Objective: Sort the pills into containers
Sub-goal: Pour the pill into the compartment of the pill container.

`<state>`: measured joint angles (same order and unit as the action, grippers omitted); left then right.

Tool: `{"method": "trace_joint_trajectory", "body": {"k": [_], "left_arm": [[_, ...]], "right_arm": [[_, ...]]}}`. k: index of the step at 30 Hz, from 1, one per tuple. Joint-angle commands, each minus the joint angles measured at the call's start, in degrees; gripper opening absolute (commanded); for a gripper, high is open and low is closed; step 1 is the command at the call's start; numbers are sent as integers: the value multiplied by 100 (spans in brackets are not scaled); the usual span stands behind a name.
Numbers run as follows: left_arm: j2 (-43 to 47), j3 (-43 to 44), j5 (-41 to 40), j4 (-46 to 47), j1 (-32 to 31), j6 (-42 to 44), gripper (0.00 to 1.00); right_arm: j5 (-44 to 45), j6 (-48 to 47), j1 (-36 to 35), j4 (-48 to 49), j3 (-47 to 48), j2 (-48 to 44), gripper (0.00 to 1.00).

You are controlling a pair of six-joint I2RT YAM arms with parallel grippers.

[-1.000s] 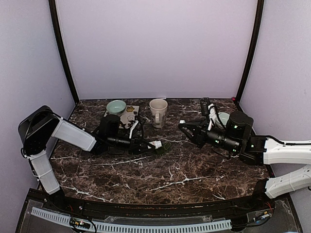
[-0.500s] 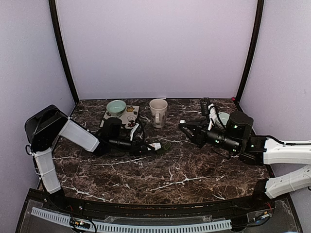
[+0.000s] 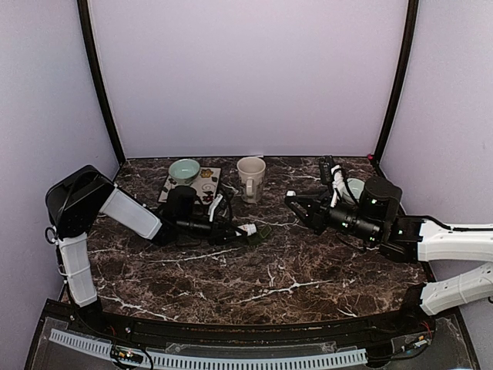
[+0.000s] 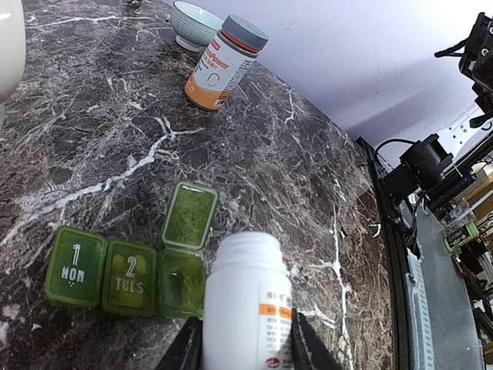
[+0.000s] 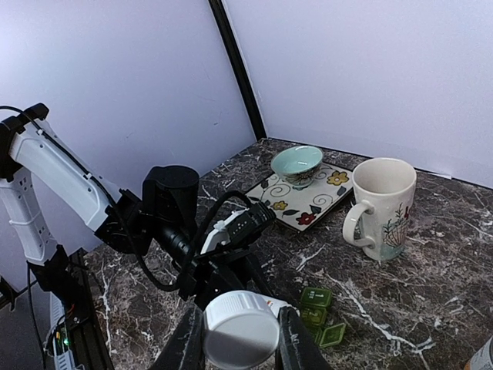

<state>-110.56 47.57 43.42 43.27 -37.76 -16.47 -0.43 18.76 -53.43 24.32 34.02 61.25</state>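
The left gripper (image 4: 246,347) was pinched on a white pill bottle (image 4: 246,297), both fingers pressed to its sides. It held the bottle low and lying forward, with its far end just beside the dark green pill box (image 4: 127,270) on the marble table (image 4: 308,177). The third compartment's lid (image 4: 189,216) was flipped open, while "1 MON" and "2 TUES" were closed. That suggested the bottle was aimed to tip pills into the open cell, though no pills showed. The right gripper (image 5: 237,339) hovered well apart with its fingers closed on a round white cap (image 5: 240,330), probably the bottle's, kept clear of the pour. The cream mug (image 5: 381,204) stood behind the box.
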Motion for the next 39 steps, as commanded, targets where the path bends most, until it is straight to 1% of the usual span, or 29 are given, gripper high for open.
{"method": "trace_joint_trajectory", "body": {"k": [1, 6, 9, 23, 39], "left_arm": [[-47, 154, -56, -96, 32, 183, 0], [-75, 190, -53, -272, 32, 310, 0], [-100, 223, -266, -360, 32, 357, 0], [-176, 352, -380, -720, 33, 532, 0], [-55, 676, -541, -1688, -21, 954, 0]], "right_arm": [[-54, 61, 61, 224, -77, -101, 10], [-86, 75, 83, 256, -97, -90, 10], [-106, 82, 97, 277, -100, -66, 10], [-133, 101, 122, 291, -107, -38, 10], [-152, 133, 139, 310, -128, -20, 10]]}}
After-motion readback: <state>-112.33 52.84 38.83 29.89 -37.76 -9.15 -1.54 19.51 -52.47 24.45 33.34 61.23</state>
